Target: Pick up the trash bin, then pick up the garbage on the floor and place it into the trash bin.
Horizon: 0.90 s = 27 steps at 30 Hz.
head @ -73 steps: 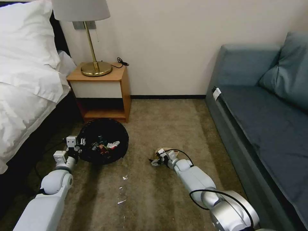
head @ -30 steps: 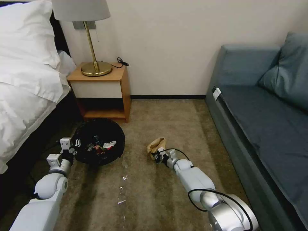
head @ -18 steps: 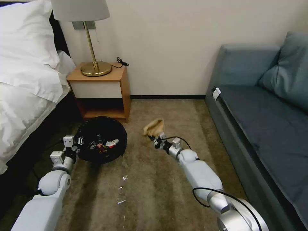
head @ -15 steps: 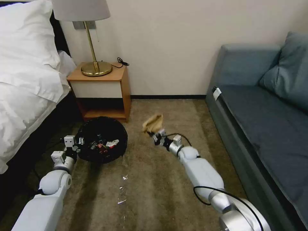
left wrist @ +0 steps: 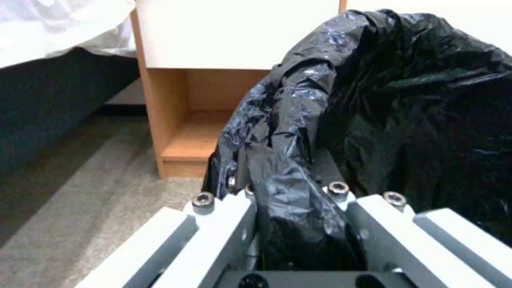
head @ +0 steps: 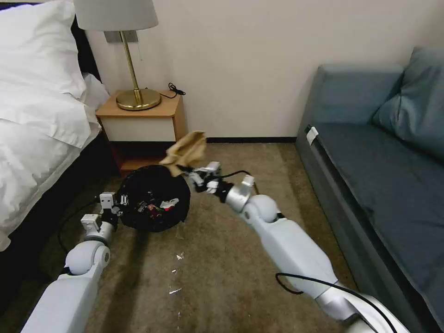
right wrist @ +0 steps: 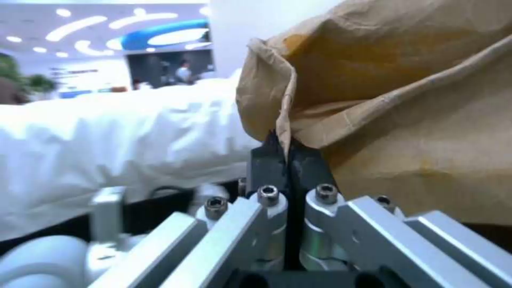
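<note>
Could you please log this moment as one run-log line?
left gripper: shut on trash bin rim | right gripper: shut on paper bag, above bin's edge

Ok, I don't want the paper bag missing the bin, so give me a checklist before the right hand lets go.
1. Right hand shut on the paper bag: ok.
2. Left hand gripping the trash bin by its lined rim: ok.
3. Bin mouth open and facing up, litter inside with room left: ok.
4. Bag fully over the mouth: not ok, it hangs over the far rim by the nightstand.
5. Bag's height above the rim: cannot tell.
</note>
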{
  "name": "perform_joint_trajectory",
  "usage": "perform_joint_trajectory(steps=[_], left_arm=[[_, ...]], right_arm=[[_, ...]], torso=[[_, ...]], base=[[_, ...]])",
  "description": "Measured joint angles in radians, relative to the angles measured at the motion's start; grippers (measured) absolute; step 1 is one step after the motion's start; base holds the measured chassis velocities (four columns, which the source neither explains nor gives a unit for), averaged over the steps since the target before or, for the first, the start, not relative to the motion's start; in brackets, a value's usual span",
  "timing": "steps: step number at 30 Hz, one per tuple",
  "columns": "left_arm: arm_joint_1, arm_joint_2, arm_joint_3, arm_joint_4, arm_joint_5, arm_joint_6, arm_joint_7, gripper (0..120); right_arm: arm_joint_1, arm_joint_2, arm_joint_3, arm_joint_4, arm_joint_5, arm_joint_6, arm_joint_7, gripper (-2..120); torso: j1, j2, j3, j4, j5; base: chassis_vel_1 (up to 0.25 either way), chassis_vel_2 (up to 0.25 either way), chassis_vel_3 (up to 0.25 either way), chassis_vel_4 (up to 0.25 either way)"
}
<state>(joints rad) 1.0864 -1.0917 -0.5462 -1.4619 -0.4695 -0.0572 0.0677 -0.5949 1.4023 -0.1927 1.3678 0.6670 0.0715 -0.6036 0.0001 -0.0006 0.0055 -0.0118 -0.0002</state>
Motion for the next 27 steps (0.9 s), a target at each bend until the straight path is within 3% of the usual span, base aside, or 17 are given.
perform_joint_trajectory(steps=[8, 17, 20, 21, 24, 27], left_arm=[[0.010, 0.001, -0.014, -0.005, -0.007, -0.006, 0.001, 4], [0.008, -0.009, -0.015, 0.000, -0.007, -0.009, 0.003, 4], [0.007, -0.013, -0.016, 0.000, -0.007, -0.009, 0.004, 4], [0.007, -0.013, -0.016, 0.000, -0.007, -0.009, 0.004, 4], [0.010, -0.013, -0.023, 0.000, -0.006, -0.009, 0.004, 4], [0.012, -0.013, -0.026, 0.000, -0.006, -0.009, 0.004, 4]], right_arm=[[0.014, 0.103, -0.062, -0.227, -0.083, 0.073, -0.008, 0], [0.025, 0.128, -0.061, -0.269, -0.104, 0.083, 0.066, 2], [0.022, 0.125, -0.064, -0.268, -0.109, 0.084, 0.074, 20], [0.022, 0.125, -0.064, -0.268, -0.109, 0.084, 0.074, 20], [0.012, 0.120, -0.071, -0.265, -0.115, 0.087, 0.075, 36], [0.009, 0.119, -0.073, -0.261, -0.116, 0.088, 0.077, 39]], torso=[[0.000, 0.000, 0.000, -0.0002, 0.0000], [0.000, 0.000, 0.000, -0.0005, 0.0001], [0.000, 0.000, 0.000, -0.0004, 0.0001], [0.000, 0.000, 0.000, -0.0004, 0.0001], [0.000, 0.000, 0.000, -0.0005, 0.0001], [0.000, 0.000, 0.000, -0.0005, 0.0001]], base=[[0.000, 0.000, 0.000, 0.000], [0.000, 0.000, 0.000, 0.000], [0.000, 0.000, 0.000, 0.000], [0.000, 0.000, 0.000, 0.000], [0.000, 0.000, 0.000, 0.000], [0.000, 0.000, 0.000, 0.000]])
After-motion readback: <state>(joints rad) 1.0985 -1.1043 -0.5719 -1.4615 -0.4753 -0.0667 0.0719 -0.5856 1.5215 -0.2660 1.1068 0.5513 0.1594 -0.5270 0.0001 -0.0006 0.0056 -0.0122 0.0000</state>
